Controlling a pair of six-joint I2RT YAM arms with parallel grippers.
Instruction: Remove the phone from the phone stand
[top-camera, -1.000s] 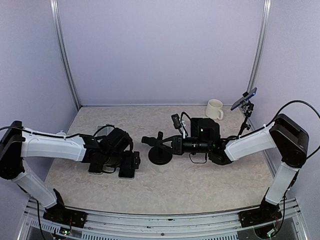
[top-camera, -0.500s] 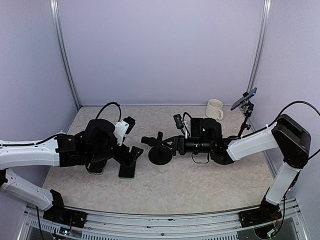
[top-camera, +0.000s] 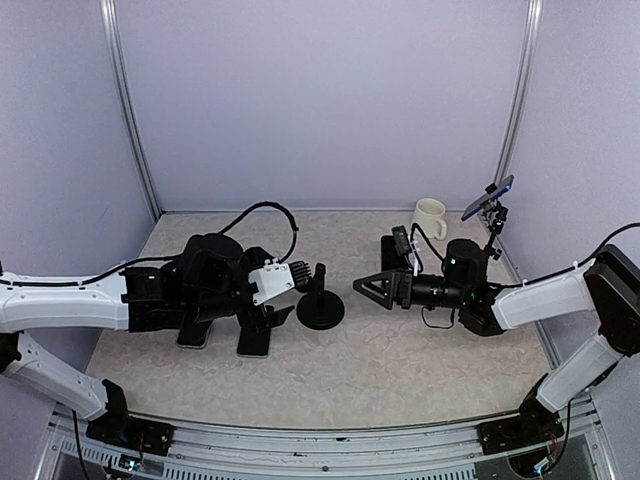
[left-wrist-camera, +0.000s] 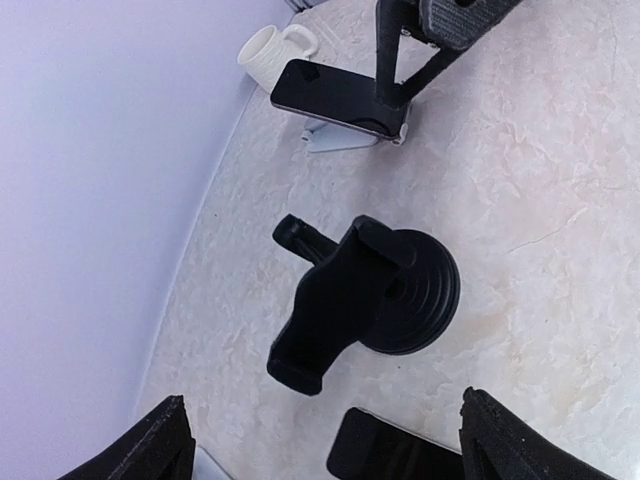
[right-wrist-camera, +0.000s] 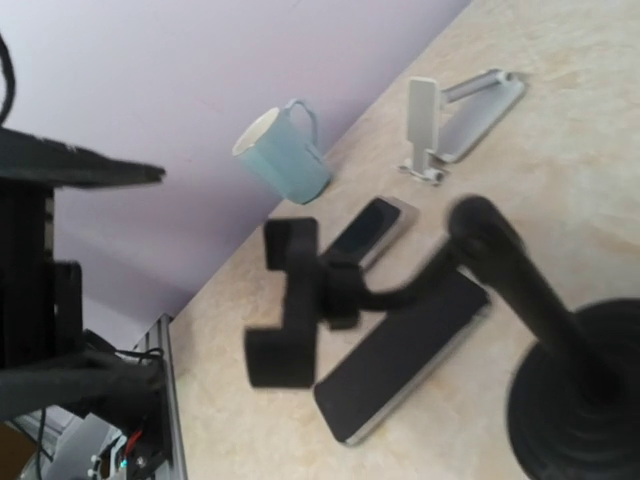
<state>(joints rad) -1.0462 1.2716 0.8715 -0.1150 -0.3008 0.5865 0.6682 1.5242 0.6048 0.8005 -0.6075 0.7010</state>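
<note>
The black phone stand (top-camera: 320, 310) stands mid-table on its round base, and its clamp (right-wrist-camera: 292, 300) holds nothing. A dark phone (top-camera: 253, 342) lies flat on the table just left of the base (right-wrist-camera: 405, 365). It also shows at the bottom of the left wrist view (left-wrist-camera: 400, 462). My left gripper (top-camera: 298, 272) hovers just left of the stand's top, open, its fingertips (left-wrist-camera: 165, 445) spread wide around empty space above the stand (left-wrist-camera: 370, 295). My right gripper (top-camera: 362, 286) sits to the right of the stand, open and apart from it. Its own fingers show at the left edge of the right wrist view.
A second phone (top-camera: 193, 335) lies flat further left. Beyond it are a white folding stand (right-wrist-camera: 450, 125) and a pale blue mug (right-wrist-camera: 285, 150). A cream mug (top-camera: 430, 218) and a phone on a tripod (top-camera: 488, 198) stand at the back right. Another phone (left-wrist-camera: 340, 95) rests on a white holder.
My right gripper has let go of the stand, opened and drawn back to the right. My left arm swung from the flat phones to the stand's top.
</note>
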